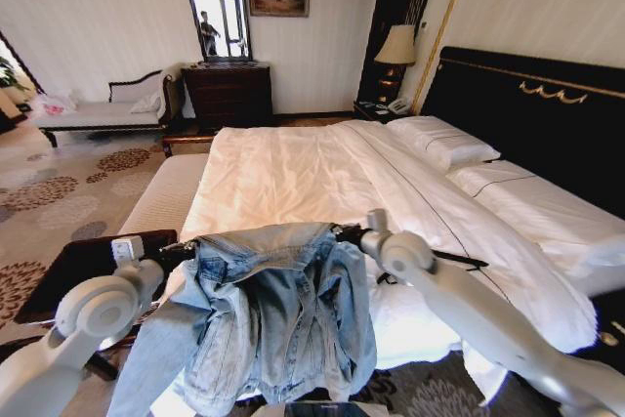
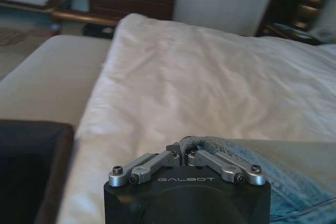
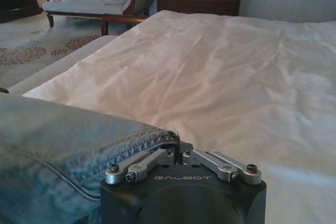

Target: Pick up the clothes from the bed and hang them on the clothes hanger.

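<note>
Denim jacket (image 1: 273,319) held up by both grippers, white bed (image 1: 293,173) beyond, patterned carpet (image 1: 59,192)

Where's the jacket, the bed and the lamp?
jacket (image 1: 278,314): head view, on its denim body.
bed (image 1: 293,178): head view, on the bare white duvet.
lamp (image 1: 397,45): head view, on its shade.

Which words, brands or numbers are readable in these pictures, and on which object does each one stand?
"GALBOT": on the black body of the left tool, which grips the denim jacket.
"GALBOT": on the black body of the right tool, also gripping the jacket.
I can read no other text.
</note>
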`<state>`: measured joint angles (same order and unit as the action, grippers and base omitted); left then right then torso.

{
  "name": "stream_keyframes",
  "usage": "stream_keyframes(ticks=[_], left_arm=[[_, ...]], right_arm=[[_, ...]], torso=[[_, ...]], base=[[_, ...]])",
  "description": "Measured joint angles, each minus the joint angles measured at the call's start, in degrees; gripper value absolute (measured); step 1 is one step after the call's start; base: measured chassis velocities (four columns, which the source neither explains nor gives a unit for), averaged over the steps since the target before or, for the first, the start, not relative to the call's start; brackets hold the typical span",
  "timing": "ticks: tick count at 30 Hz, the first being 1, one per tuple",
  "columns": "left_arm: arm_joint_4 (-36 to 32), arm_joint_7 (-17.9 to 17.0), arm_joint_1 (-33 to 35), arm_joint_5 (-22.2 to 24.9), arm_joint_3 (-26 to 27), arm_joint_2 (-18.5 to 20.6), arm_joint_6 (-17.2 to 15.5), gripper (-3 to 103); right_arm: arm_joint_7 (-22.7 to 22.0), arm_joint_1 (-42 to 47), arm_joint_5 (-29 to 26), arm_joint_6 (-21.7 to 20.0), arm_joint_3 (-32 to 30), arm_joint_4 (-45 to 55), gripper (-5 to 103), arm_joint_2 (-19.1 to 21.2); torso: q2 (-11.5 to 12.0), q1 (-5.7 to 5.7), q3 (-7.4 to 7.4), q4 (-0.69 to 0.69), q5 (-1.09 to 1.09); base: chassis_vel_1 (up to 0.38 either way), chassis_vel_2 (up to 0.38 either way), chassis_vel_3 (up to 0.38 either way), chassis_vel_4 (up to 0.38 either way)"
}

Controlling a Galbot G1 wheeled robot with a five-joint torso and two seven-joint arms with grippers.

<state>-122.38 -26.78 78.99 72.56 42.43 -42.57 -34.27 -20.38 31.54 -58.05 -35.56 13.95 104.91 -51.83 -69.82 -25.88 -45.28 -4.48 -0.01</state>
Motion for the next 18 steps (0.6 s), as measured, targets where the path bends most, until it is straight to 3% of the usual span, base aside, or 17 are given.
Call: stream_keyframes(ticks=[6, 7, 16, 18], left_arm=[[8.5, 1.1, -6.2, -2.5, -3.4, -3.4, 0.9, 2], [8.5, 1.1, -6.2, -2.5, -3.4, -3.4, 0.9, 2], [21.8, 1.6, -20.5, -5.8, -16.0, -6.1, 2.6, 2], [22.6, 1.6, -21.1, -5.9, -16.5, -6.2, 2.6, 2]], right_arm=[[1.4, -7.6, 3.4, 3.2, 7.6, -13.0, 2, -6.3], [1.4, -7.6, 3.4, 3.2, 7.6, -13.0, 2, -6.3], [2.2, -15.6, 9.9, 7.1, 11.9, -31.2, 2, -18.7], [2.3, -15.9, 10.3, 7.3, 11.9, -32.2, 2, -19.2]], torso=[[0.0, 0.0, 0.0, 0.01, -0.01], [0.0, 0.0, 0.0, 0.01, -0.01], [0.0, -0.01, -0.01, 0.02, -0.01], [0.0, -0.01, 0.0, 0.02, -0.01]], base=[[0.0, 0.0, 0.0, 0.0], [0.0, 0.0, 0.0, 0.0], [0.0, 0.0, 0.0, 0.0], [0.0, 0.0, 0.0, 0.0]])
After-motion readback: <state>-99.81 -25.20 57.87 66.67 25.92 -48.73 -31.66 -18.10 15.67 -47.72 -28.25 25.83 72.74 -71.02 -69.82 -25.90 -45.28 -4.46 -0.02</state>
